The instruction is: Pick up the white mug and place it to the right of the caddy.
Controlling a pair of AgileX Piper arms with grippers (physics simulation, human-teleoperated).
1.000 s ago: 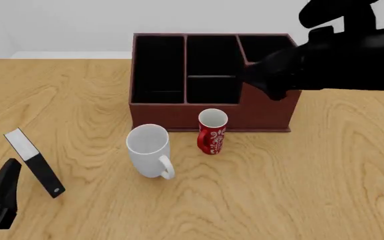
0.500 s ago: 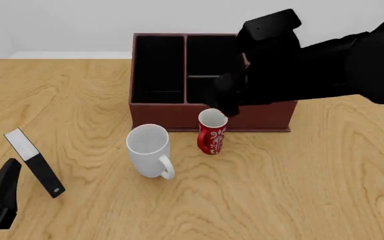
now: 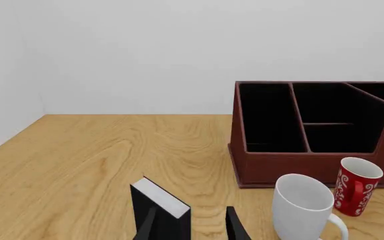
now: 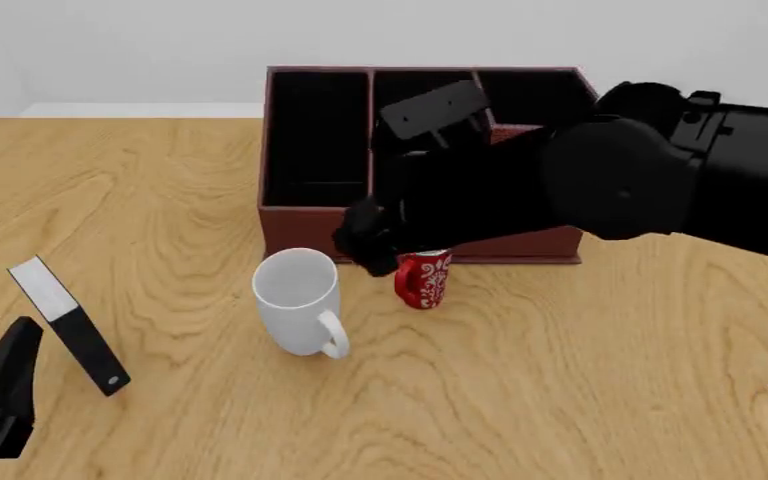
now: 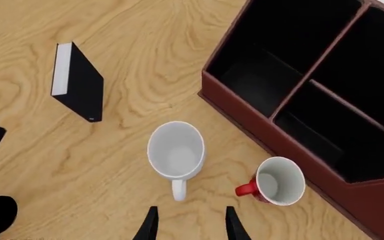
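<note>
Front view: the white mug [image 4: 299, 300] is seen upright on the bench [image 4: 598, 380], just before the caddy [image 4: 317, 215], beside a red mug [image 4: 423, 277], under the right end effector [image 5: 186, 225], fingers parted; judged rigid, glossy, slippery, best gripped at rim or handle.

Two mugs: one white mug [image 4: 299, 301], one red mug [image 4: 422, 279]. One caddy [image 4: 315, 215], one black-and-white slab [image 4: 69, 325], one table [image 4: 598, 380], two arms.

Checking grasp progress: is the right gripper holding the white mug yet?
No: the white mug stands free on the table, ahead of the right gripper's open jaws.
</note>
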